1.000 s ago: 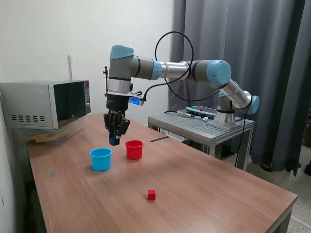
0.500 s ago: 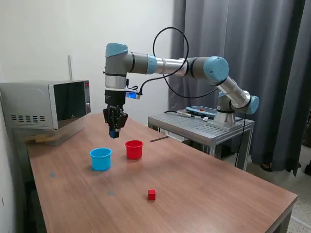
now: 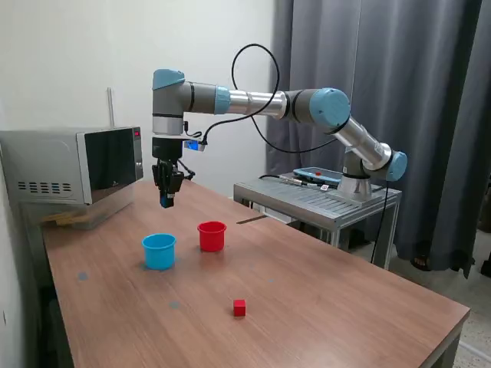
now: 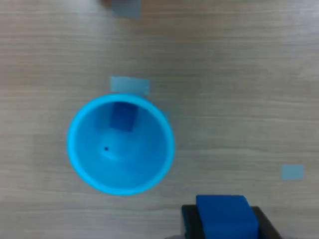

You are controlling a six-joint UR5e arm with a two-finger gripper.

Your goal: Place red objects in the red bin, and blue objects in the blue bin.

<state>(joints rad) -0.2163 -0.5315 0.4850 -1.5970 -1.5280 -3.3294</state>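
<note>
The light blue bin (image 3: 159, 251) stands on the wooden table, with the red bin (image 3: 212, 235) just to its right in the exterior view. One red cube (image 3: 239, 307) lies alone nearer the table's front. My gripper (image 3: 166, 202) hangs well above the table, over the blue bin, and is shut on a dark blue cube (image 4: 222, 216). In the wrist view my gripper (image 4: 222, 221) holds that cube beside the open mouth of the blue bin (image 4: 120, 143). A darker blue block shape (image 4: 123, 116) shows inside the bin, against its wall.
A microwave (image 3: 73, 165) sits at the table's back on the exterior view's left. A metal cart (image 3: 318, 195) carrying the arm's base stands behind the table on the right. Small pale blue tape marks (image 4: 291, 172) dot the tabletop.
The arm has swung toward the exterior view's left, carrying the blue cube from above the gap between the two cups. Cups and red cube have not moved.
</note>
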